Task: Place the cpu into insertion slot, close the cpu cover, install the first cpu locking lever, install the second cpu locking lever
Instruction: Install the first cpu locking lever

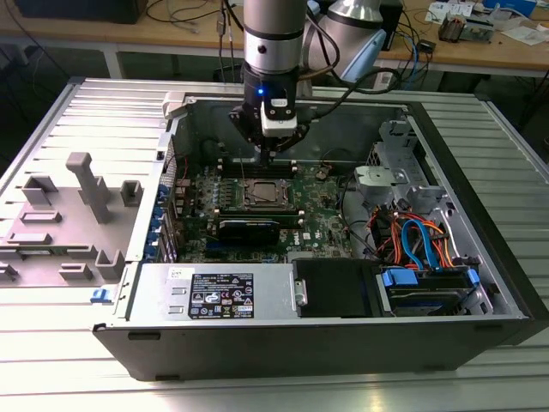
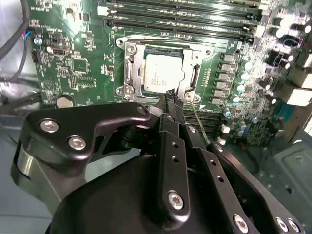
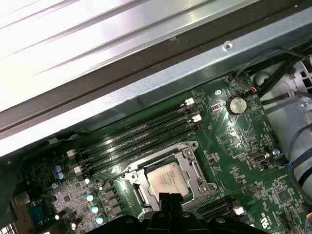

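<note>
Second wrist view: cpu [image 2: 163,78] flat & square in insertion slot [image 2: 127,70].

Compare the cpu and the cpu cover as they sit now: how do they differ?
The cpu is a solid pale grey square; the cpu cover is an open metal frame with a window. The cpu sits in the middle; the cpu cover rings it. The cpu is smaller than the cpu cover. Both are square and lie flat on the green board.
</note>
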`<state>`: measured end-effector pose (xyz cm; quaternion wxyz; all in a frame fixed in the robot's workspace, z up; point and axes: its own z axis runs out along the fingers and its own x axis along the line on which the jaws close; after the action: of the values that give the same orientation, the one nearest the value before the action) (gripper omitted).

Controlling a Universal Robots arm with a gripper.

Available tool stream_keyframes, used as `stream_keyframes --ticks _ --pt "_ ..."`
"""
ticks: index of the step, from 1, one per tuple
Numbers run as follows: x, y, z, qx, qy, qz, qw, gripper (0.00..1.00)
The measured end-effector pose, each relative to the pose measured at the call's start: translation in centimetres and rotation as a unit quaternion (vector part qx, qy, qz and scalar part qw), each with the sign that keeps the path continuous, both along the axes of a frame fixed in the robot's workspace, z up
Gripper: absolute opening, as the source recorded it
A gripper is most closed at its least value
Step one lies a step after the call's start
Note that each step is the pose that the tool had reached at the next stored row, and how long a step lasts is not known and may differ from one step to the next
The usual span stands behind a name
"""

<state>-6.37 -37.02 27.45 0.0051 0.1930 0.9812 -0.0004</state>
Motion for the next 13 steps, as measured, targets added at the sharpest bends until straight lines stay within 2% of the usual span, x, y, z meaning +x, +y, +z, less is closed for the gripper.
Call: stream_keyframes --ticks 1,3,5,7,9,11,13 --pt "-0.01 0.00 0.00 0.0000 0.0000 0.021 0.99977 0.11" --pt "-0.01 0.00 0.00 0.0000 0.0000 0.052 0.99862 0.11" --pt "-0.01 0.00 0.00 0.0000 0.0000 0.082 0.99665 0.11" --pt "-0.01 0.00 -0.01 0.0000 0.0000 0.099 0.99507 0.11" --pt "-0.01 0.00 -0.02 0.0000 0.0000 0.117 0.99314 0.11" --pt "-0.01 0.00 -0.02 -0.0001 0.0001 0.135 0.99084 0.11" --pt "-0.01 0.00 -0.04 0.0000 0.0000 0.156 0.98779 0.11"
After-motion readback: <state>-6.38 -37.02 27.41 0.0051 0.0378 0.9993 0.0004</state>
